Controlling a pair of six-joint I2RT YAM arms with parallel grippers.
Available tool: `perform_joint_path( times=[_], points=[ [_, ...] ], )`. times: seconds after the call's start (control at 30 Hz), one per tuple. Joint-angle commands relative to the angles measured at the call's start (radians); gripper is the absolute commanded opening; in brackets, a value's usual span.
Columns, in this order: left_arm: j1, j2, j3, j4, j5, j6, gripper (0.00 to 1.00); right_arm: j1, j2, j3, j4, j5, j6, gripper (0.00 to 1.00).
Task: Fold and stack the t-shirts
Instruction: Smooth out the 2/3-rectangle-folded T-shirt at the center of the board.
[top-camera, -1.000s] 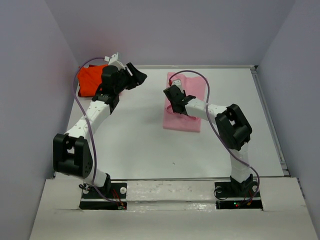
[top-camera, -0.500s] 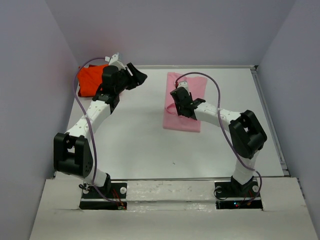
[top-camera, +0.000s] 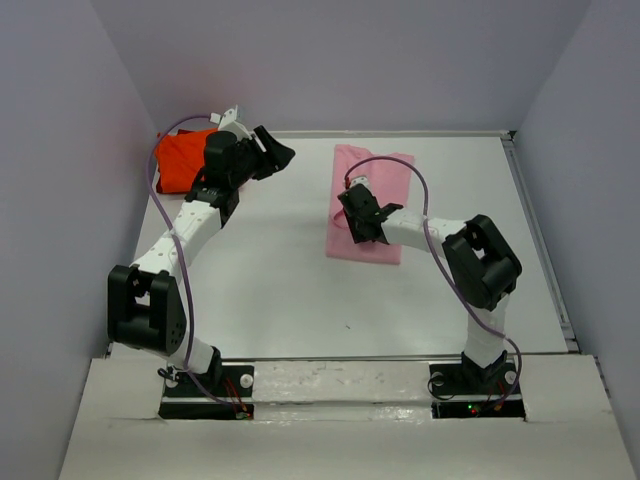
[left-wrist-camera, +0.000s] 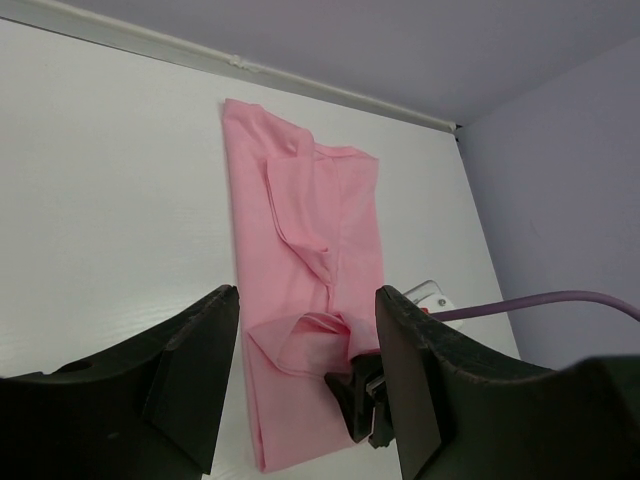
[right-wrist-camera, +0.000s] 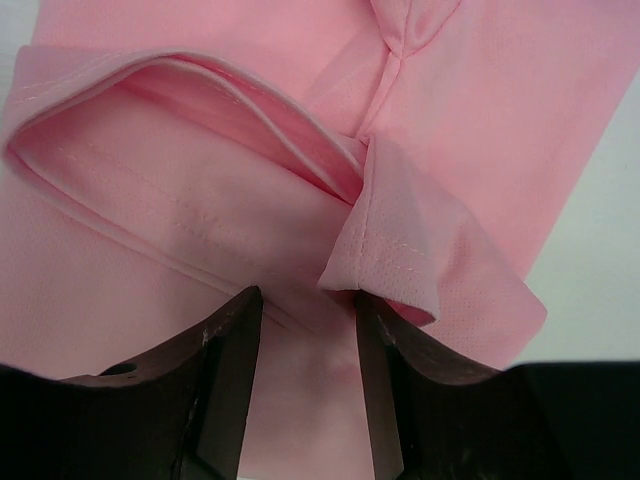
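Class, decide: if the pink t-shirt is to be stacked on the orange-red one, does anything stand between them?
Yes. The left gripper and its wrist hang between the pink t-shirt and the orange-red t-shirt, over the orange-red one's nearer edge. Nothing else visible lies between them.

The white table (top-camera: 300, 270) carries two shirts lying well apart. A pink shirt (top-camera: 352, 247) lies right of centre in the far half, folded into a long strip running near to far, with a loose, rumpled flap on its near part. An orange shirt (top-camera: 178, 160) lies folded in the far left corner, beside the left wall.
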Motion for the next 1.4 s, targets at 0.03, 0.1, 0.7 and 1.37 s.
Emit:
perform_joint_path(
  times=[0.03, 0.1, 0.7, 1.37],
  points=[
    [0.000, -0.005, -0.002, 0.034, 0.027, -0.002, 0.66, 0.010, -0.027, 0.009, 0.042, -0.032, -0.012, 0.48],
    [0.000, -0.005, -0.003, 0.034, 0.027, -0.002, 0.66, 0.010, -0.024, 0.009, 0.042, -0.040, -0.012, 0.49],
    [0.000, -0.006, -0.006, 0.042, 0.038, -0.006, 0.66, 0.010, 0.084, 0.087, 0.057, 0.101, -0.052, 0.49],
    [-0.001, 0.000, -0.005, 0.042, 0.050, -0.008, 0.66, -0.029, 0.176, 0.236, 0.106, 0.204, -0.165, 0.49]
  ],
)
